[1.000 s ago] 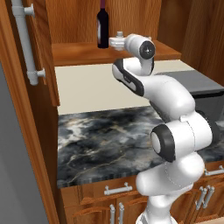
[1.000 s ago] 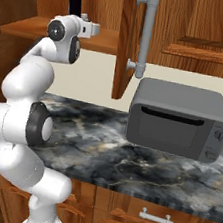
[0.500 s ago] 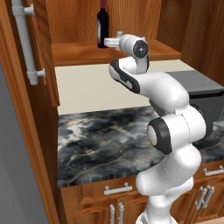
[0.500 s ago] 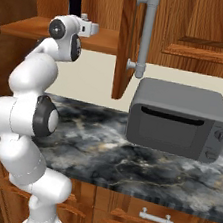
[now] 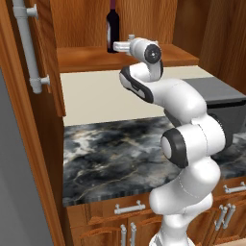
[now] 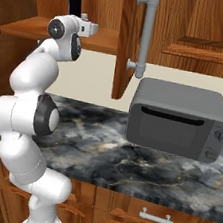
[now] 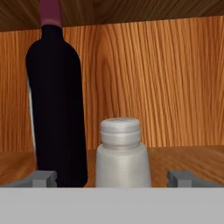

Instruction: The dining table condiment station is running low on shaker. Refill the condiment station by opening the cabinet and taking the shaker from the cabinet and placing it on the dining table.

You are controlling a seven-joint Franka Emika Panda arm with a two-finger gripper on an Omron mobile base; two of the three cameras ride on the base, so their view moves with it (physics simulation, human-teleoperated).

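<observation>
The shaker point(image 7: 122, 154) is a small pale grey-white cylinder with a narrower ribbed cap. It stands upright on the wooden shelf inside the cabinet point(image 5: 77, 57), in front of the back panel and just beside a taller dark bottle; whether the 2 touch cannot be told.

The cabinet is reddish-brown wood, mounted on the wall, and it is open. In the left base view 1 door point(image 5: 45, 53) is swung out toward the camera, carrying a long vertical grey bar handle point(image 5: 28, 45). In the right base view the other door point(image 6: 128, 40) also stands open, edge-on, with its own grey bar handle point(image 6: 147, 30).
</observation>
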